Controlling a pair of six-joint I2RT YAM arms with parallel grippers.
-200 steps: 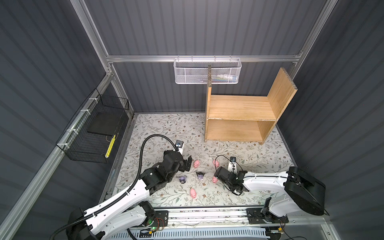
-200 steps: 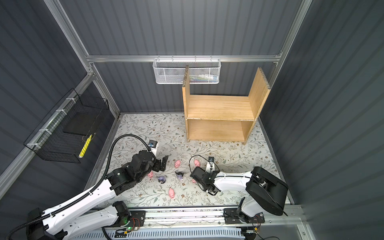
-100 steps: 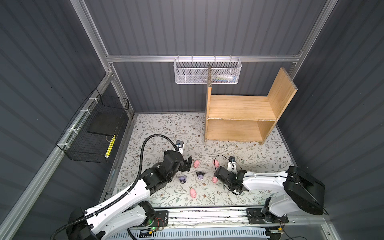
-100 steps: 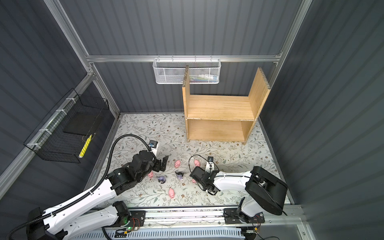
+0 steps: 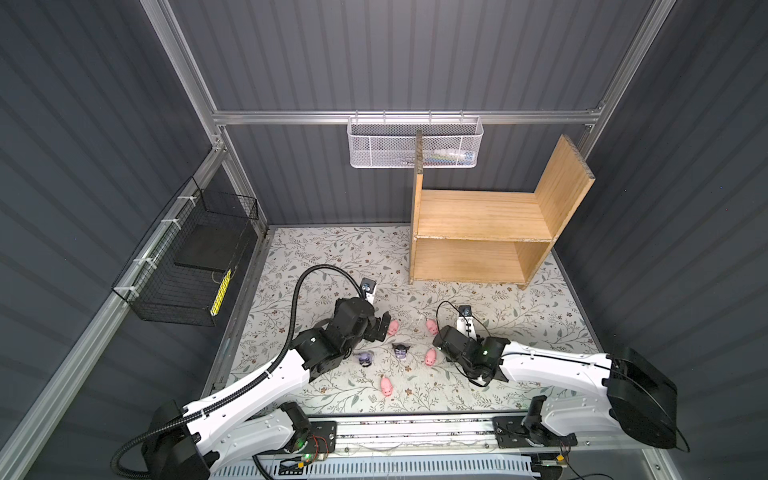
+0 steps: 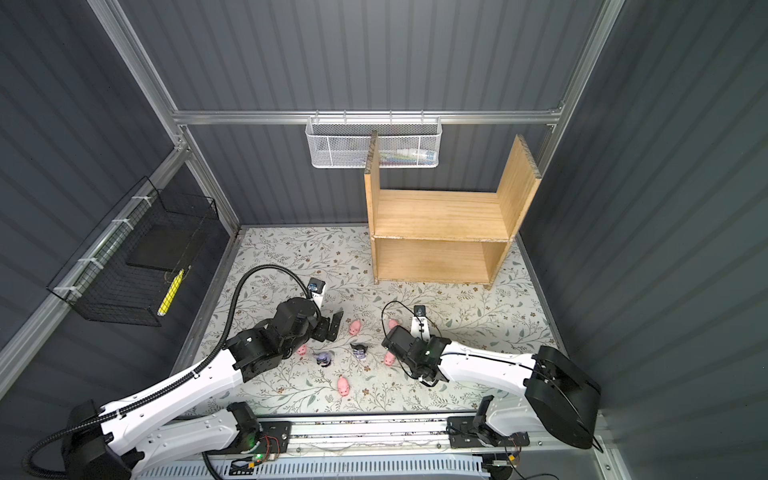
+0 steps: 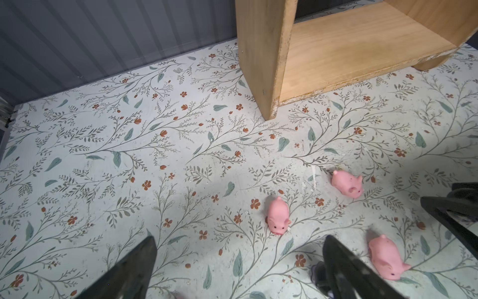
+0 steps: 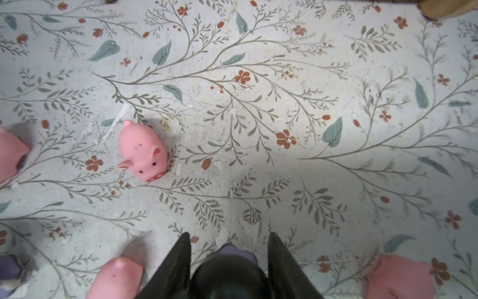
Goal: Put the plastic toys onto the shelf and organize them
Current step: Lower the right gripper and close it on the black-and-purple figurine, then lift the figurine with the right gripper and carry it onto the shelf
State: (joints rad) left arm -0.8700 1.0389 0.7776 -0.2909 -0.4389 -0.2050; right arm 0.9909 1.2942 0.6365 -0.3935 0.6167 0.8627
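We look down on a floral mat (image 5: 332,257), with two robot arms reaching in from the near edge. The right gripper (image 8: 229,235) is low over the mat. Its two dark fingers (image 8: 178,264) press against either side of a black-hooded figurine (image 8: 229,274), which shows lavender at its front edge. The left gripper (image 7: 239,238) has its jaws spread wide over the mat, just short of one pig.

Four pink pigs (image 5: 392,328) lie loose on the mat between the arms in both top views. A fifth pig (image 6: 302,350) shows beside the left arm in a top view. A lavender-hooded figurine (image 5: 365,359) and a second black-hooded figurine (image 5: 401,351) stand among them. The wooden shelf (image 5: 478,216) stands at the back right of the mat, well apart from all the toys.
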